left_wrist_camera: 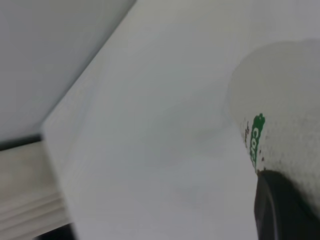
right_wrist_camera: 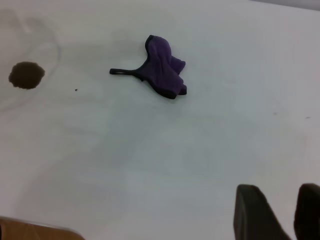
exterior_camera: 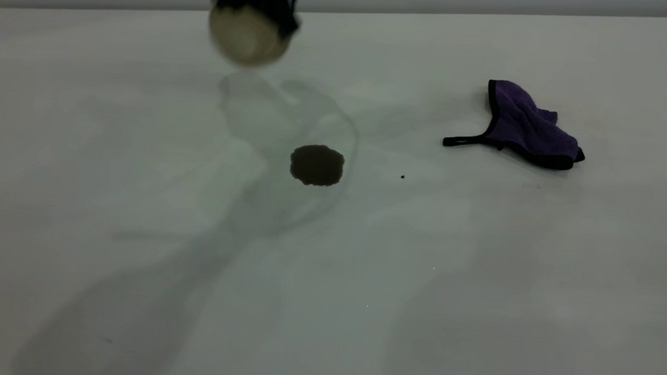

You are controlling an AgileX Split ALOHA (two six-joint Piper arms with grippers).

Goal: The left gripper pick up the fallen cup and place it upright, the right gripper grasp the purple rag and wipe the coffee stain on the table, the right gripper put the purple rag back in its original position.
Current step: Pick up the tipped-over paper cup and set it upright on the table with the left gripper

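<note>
My left gripper (exterior_camera: 255, 0) is shut on the white cup (exterior_camera: 248, 36) and holds it in the air above the far side of the table (exterior_camera: 146, 147), behind the coffee stain (exterior_camera: 316, 164). In the left wrist view the cup (left_wrist_camera: 285, 110) shows its green lettering, with one black finger (left_wrist_camera: 280, 210) against it. The purple rag (exterior_camera: 527, 127) lies crumpled at the right, its black loop strap towards the stain. My right gripper (right_wrist_camera: 291, 215) is open and empty, held above the table well short of the rag (right_wrist_camera: 162, 67); the stain (right_wrist_camera: 26, 75) lies farther off. The right gripper is outside the exterior view.
A tiny black speck (exterior_camera: 402, 176) lies between the stain and the rag. Faint curved shadows ring the stain. The table's far edge (exterior_camera: 484, 14) runs just behind the cup; a table edge with a pale ledge (left_wrist_camera: 30, 195) shows in the left wrist view.
</note>
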